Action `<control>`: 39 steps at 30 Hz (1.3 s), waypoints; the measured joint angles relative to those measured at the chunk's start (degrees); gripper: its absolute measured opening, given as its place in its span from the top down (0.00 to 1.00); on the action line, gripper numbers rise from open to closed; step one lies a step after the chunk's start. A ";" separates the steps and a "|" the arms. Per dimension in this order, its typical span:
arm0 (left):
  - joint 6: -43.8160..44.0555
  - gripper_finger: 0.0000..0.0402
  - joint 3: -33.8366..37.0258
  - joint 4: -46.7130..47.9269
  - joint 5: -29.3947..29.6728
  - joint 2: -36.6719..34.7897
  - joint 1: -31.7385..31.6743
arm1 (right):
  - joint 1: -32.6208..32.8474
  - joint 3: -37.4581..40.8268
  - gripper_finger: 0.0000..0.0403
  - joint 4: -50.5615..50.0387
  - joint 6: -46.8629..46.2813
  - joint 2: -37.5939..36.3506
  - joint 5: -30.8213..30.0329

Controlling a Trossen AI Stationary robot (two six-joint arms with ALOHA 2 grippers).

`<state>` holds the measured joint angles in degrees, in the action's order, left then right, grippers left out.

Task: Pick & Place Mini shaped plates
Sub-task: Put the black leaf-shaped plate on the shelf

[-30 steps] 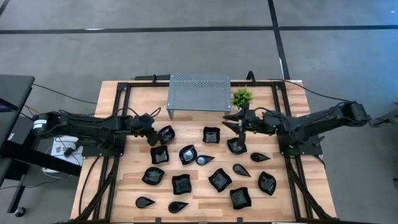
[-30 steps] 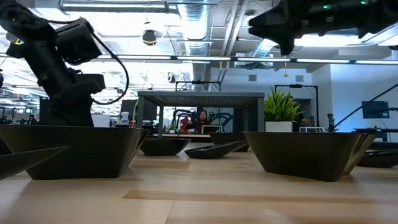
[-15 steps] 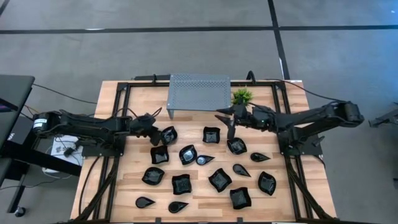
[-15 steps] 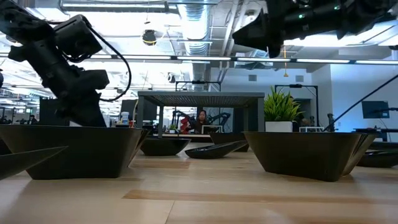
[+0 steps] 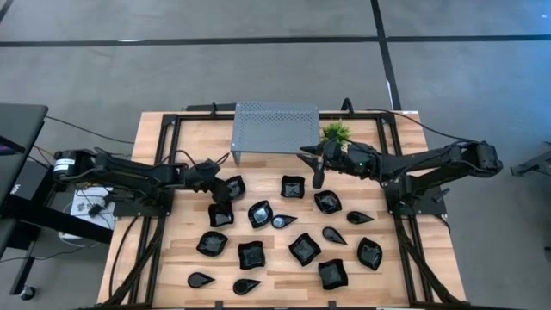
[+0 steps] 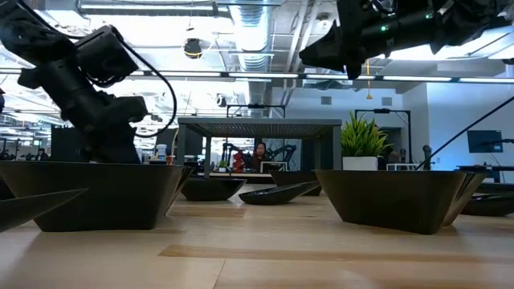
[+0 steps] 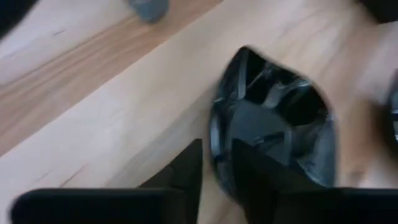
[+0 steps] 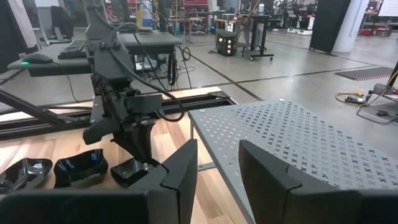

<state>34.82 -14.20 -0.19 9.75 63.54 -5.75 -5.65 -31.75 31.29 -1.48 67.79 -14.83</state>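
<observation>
Rim between the left fingers

Left gripper is down at a small black plate on the counter, spread fingers straddling its near rim. Right gripper hovers empty, fingers parted, beside the metal shelf.

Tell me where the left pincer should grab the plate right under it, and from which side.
Grip the thin raised rim of the plate, coming down from above with one finger inside the bowl and one outside. The left pincer already straddles that near edge, fingers open. The glossy sloped walls offer no flat sides, so the upright rim looks like the surest hold.
</observation>
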 joint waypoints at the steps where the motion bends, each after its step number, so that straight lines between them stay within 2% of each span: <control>1: -0.21 0.87 0.00 -0.85 -0.41 0.03 0.21 | 0.00 0.00 0.72 0.00 0.00 0.00 0.00; 4: -1.38 0.97 0.00 -2.53 -0.62 -0.18 1.02 | 0.00 0.00 0.72 0.00 0.00 0.00 0.00; 8: -2.15 0.99 -0.25 -6.17 -0.54 -0.24 1.83 | 0.02 0.00 0.72 0.00 0.00 0.00 0.00; 11: -5.64 0.99 -3.02 -6.88 -0.17 -1.10 2.57 | 0.02 0.00 0.72 0.22 0.00 0.00 0.00; 20: -24.61 0.99 -15.15 -6.39 0.58 -2.53 1.31 | 0.04 0.02 0.72 0.50 0.00 -0.02 0.00; 25: -31.29 0.99 -21.52 -4.76 1.23 -2.49 -5.67 | -0.02 0.04 0.72 0.57 0.00 -0.02 0.00; 29: -31.55 0.99 -23.48 -4.72 0.71 -2.49 -14.05 | -0.02 0.04 0.72 0.63 0.00 -0.02 0.00; 35: -29.60 0.99 -22.77 -4.57 -12.17 -0.69 -25.64 | -0.02 0.04 0.72 0.68 0.00 -0.02 0.00; 39: -30.22 0.99 -22.64 -5.62 -12.85 1.37 -29.24 | -0.02 0.04 0.72 0.92 0.00 -0.02 0.00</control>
<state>4.60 -36.84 -5.81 -3.10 64.91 -34.99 -5.67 -31.70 32.21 -1.48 67.77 -14.83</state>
